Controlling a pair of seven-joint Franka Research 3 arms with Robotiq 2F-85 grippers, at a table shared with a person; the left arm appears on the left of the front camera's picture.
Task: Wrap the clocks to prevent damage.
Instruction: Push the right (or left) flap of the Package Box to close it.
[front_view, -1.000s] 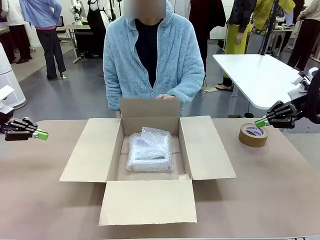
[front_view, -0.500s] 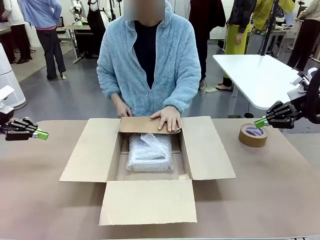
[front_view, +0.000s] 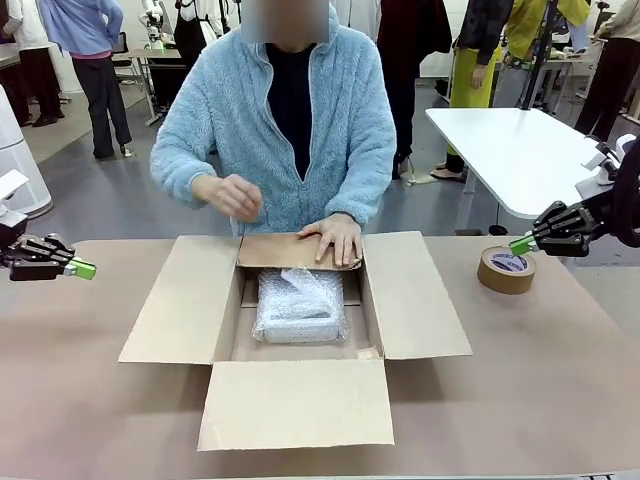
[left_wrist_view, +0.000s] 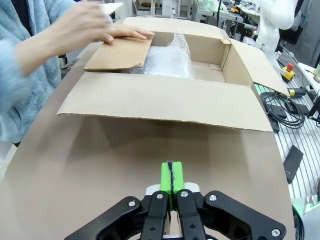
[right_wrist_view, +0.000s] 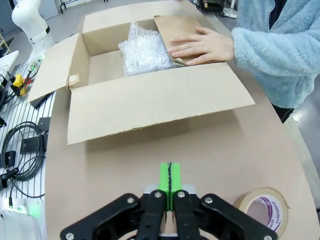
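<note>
The clocks show as one pillow-like bundle of clear bubble wrap (front_view: 299, 306) lying inside an open brown cardboard box (front_view: 190, 300) at mid table; the bundle (left_wrist_view: 169, 59) (right_wrist_view: 145, 49) has no dial visible. A person in a fluffy blue jacket presses the far flap (front_view: 290, 250) down over the box with one hand (front_view: 335, 238); the other hand (front_view: 232, 195) is raised above the table. My left gripper (front_view: 84, 269) (left_wrist_view: 170, 176) hovers shut at the far left, empty. At the far right my right gripper (front_view: 520, 245) (right_wrist_view: 170, 176) is shut and empty, just above a tape roll.
A brown tape roll (front_view: 506, 270) (right_wrist_view: 264, 210) lies right of the box. The box's near flap (front_view: 300, 405) and side flaps stick outward above the brown table (front_view: 90, 400). A white table (front_view: 510, 150) and several people stand behind.
The person has folded the upright far flap down onto the box and holds it with one hand, then lifted the other hand off. Both grippers have stayed still.
</note>
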